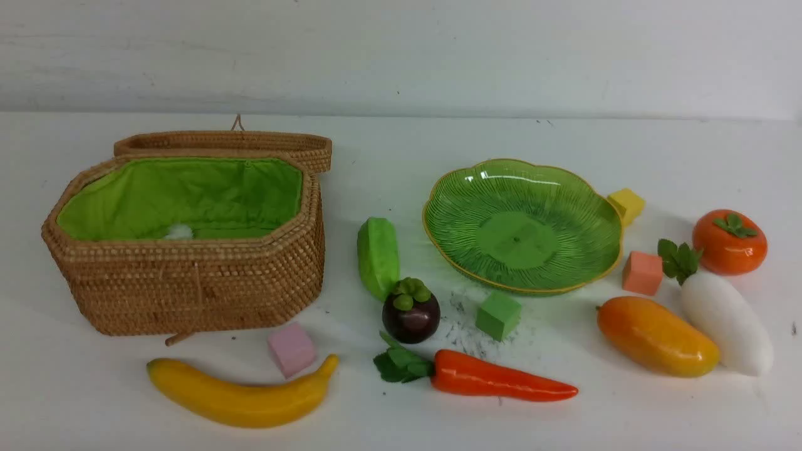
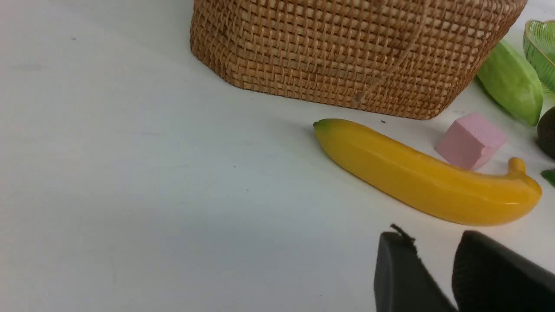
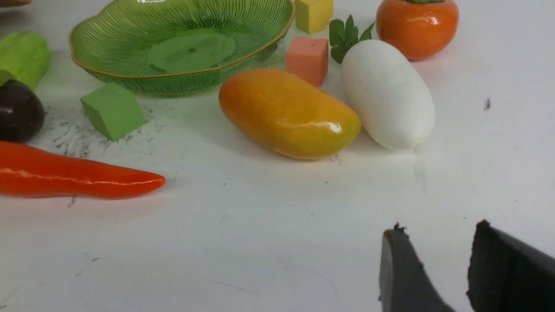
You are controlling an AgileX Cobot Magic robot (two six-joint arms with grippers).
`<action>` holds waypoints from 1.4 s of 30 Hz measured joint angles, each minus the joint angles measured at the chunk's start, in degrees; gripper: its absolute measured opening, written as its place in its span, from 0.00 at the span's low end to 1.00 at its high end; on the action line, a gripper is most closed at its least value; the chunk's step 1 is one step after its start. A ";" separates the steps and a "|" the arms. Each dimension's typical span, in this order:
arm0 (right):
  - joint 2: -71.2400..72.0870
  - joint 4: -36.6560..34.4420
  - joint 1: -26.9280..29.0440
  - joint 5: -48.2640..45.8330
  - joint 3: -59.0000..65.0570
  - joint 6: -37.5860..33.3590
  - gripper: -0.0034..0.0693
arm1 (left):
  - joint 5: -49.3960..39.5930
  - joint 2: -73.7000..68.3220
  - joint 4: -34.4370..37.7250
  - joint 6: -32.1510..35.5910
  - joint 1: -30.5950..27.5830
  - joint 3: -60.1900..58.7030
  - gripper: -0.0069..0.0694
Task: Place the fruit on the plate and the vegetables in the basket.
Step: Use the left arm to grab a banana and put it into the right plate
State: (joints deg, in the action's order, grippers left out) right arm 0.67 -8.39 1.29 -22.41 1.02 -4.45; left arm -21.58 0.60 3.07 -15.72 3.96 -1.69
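The basket (image 1: 188, 294) stands with its lid (image 1: 225, 143) folded back for loading, while the left fingers (image 2: 403, 277) near the banana (image 2: 425, 182) and the right fingers (image 3: 403, 273) near the mango (image 3: 288, 112) hover parted, holding nothing.

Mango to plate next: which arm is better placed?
Right. The mango lies on the robot's right, close to the right edge of the plate, and the right tool, open and empty, faces it. The left tool faces the banana, on the robot's left.

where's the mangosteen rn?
Front view, centre: mangosteen, at the near end of the gourd, just behind the carrot leaves, left of the green cube.
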 joint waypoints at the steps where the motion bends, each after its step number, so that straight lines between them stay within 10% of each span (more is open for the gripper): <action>1: 0.00 0.00 0.00 0.00 0.00 0.00 0.38 | 0.00 0.00 0.00 0.00 0.00 0.00 0.34; 21: 0.00 0.00 0.00 0.00 0.00 0.00 0.38 | 0.69 0.00 0.24 -0.19 0.00 0.00 0.36; 32: 0.00 0.00 0.00 0.00 0.00 0.00 0.38 | 18.68 0.00 24.22 -13.52 0.00 0.00 0.37; 42: 0.00 0.00 0.00 0.06 0.00 0.00 0.38 | 20.26 0.00 24.35 -13.26 -0.11 4.48 0.21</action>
State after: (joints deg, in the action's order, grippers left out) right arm 0.67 -8.39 1.29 -22.35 1.02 -4.45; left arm -1.31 0.60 27.42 -28.98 3.85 2.79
